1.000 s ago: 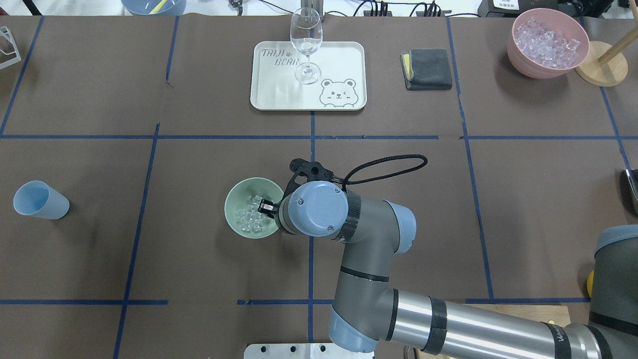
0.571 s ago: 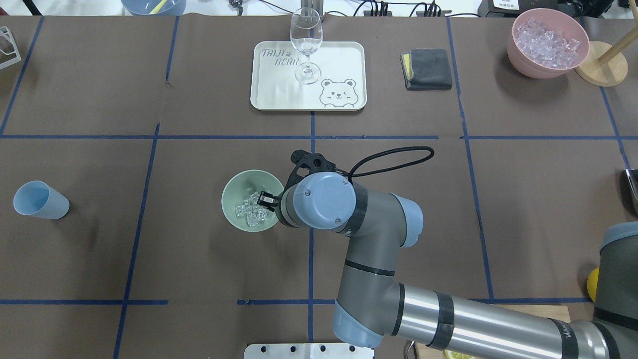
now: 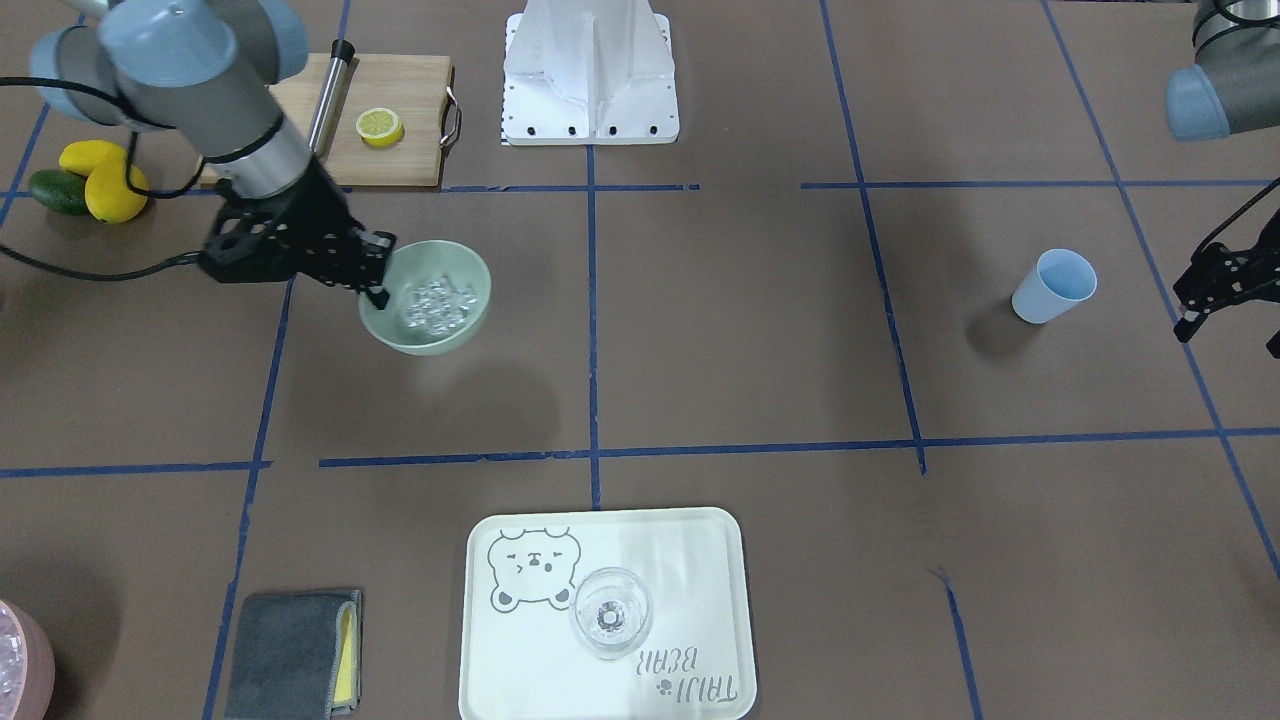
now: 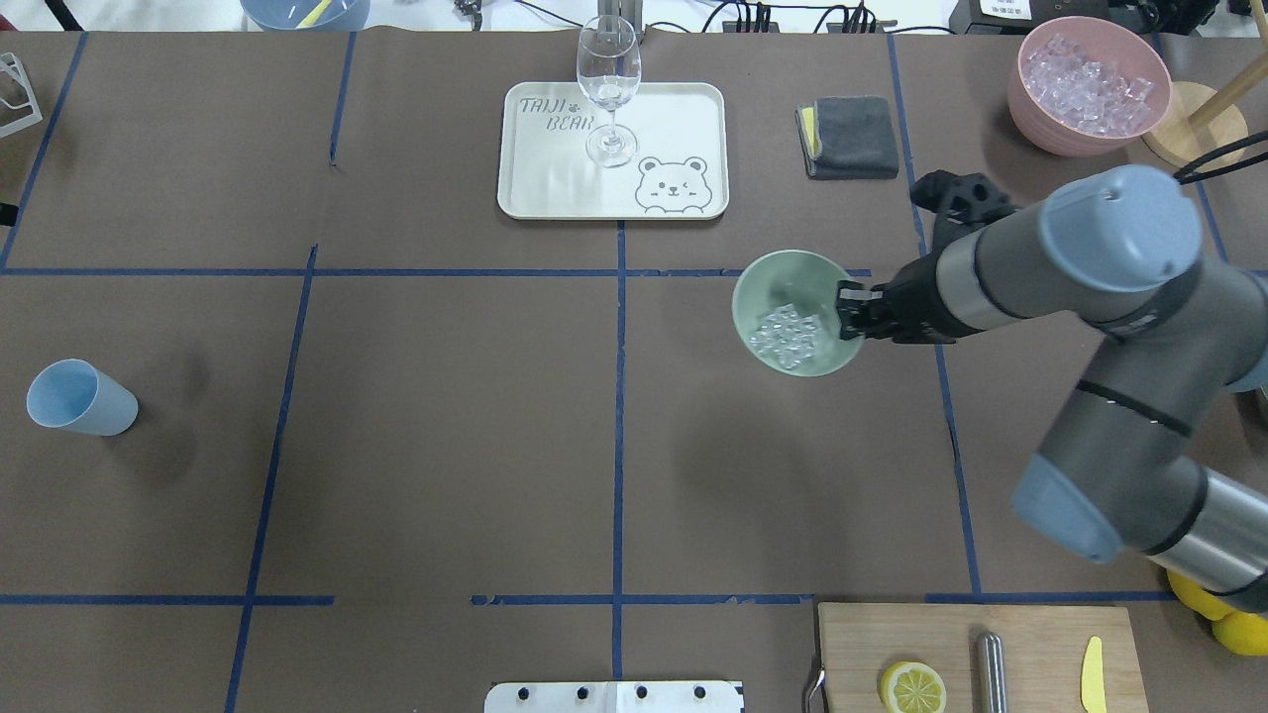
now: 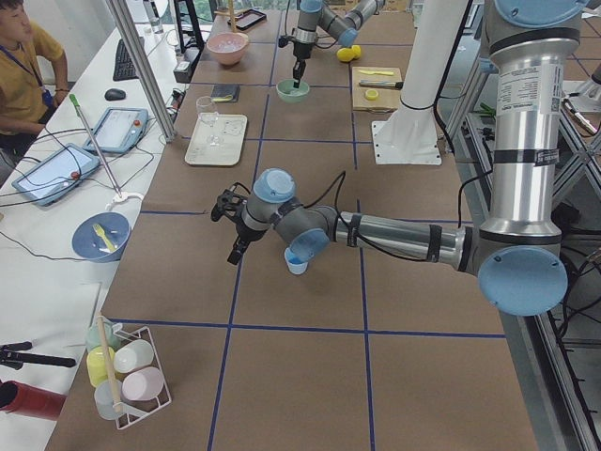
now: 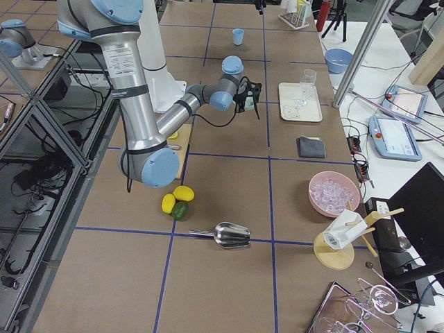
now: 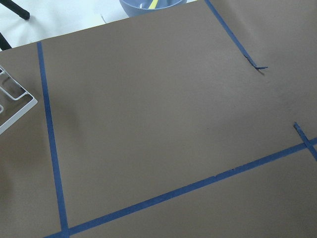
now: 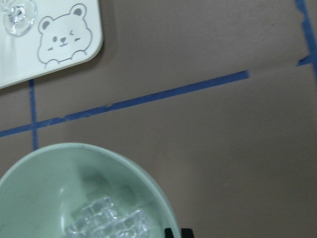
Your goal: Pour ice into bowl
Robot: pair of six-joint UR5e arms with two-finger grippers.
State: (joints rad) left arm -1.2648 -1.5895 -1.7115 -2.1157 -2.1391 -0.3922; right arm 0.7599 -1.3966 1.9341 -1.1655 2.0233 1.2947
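Your right gripper (image 4: 845,315) pinches the mint bowl (image 4: 778,282) by its rim, ice (image 4: 788,335) loose inside; left gripper (image 3: 1230,340) hangs agape. Smooth walls likely slip, so keep it level

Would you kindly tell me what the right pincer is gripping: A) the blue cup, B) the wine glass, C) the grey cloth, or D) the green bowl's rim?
D: the right pincer is closed on the rim of the bowl, which holds the ice.
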